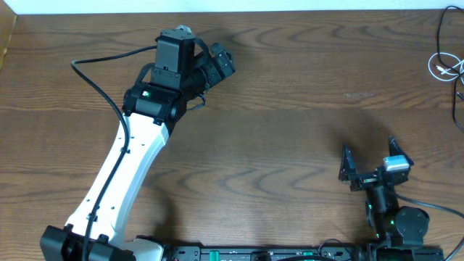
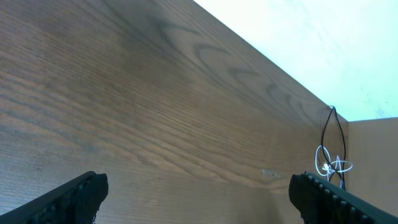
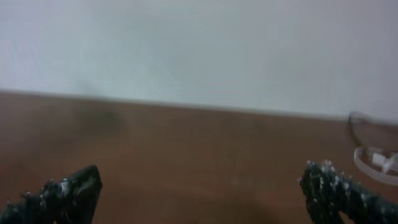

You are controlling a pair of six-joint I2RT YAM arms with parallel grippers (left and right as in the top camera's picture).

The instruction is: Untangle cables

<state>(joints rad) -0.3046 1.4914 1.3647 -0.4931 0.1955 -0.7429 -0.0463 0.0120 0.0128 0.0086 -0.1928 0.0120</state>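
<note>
The thin black and white cables (image 1: 445,67), tangled at the far right corner of the bench (image 1: 290,109), should handle as light, limp and slippery, so pinch near a plug end; the left claw (image 2: 199,186) and right claw (image 1: 368,152) both gape wide, empty.

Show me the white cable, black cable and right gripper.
white cable (image 1: 442,70), overhead view, its coiled part.
black cable (image 1: 438,32), overhead view, its upper strand.
right gripper (image 1: 368,145), overhead view, midway between fingertips.

left gripper (image 1: 221,62) outstretched, right gripper (image 1: 368,156) tucked, both splayed
</note>
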